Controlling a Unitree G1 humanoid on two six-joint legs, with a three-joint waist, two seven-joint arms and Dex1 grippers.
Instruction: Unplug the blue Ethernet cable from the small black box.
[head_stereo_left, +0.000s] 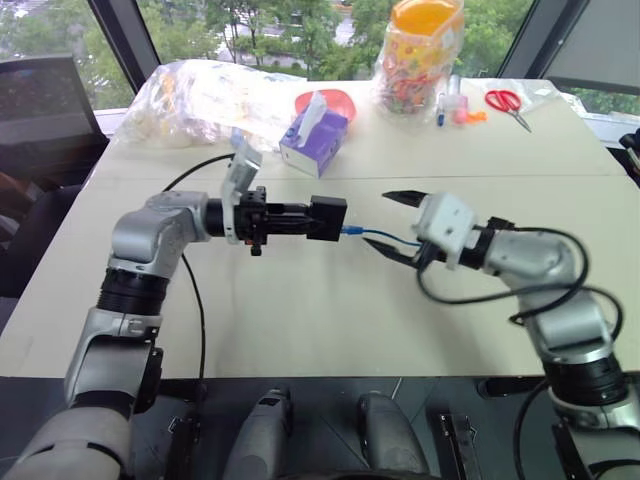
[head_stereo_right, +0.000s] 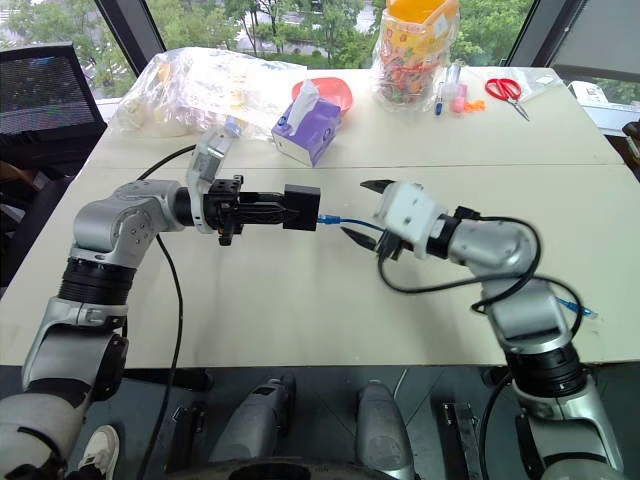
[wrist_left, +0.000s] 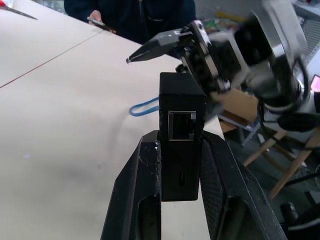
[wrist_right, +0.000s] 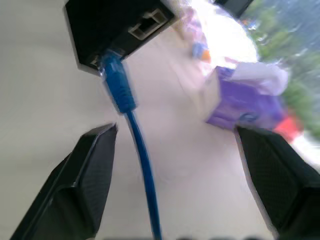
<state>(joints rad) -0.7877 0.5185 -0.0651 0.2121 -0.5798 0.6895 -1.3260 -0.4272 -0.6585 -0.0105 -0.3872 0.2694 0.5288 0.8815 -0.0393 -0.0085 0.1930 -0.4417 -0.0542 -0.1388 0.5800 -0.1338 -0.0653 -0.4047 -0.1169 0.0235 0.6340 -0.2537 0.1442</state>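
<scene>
Small black box (head_stereo_left: 328, 217) in left end effector (head_stereo_left: 305, 221), w/ cable (head_stereo_left: 385, 237) running right to right end effector (head_stereo_left: 393, 227).

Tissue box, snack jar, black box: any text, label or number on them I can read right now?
None can be read.
Purple tissue box: a blurred mark on its side in the right wrist view, not readable.
Clear jar with the orange lid: colourful wrappers inside, print too small.
Small black box: no label visible on the port face.
Blue Ethernet cable: no visible marking.
</scene>
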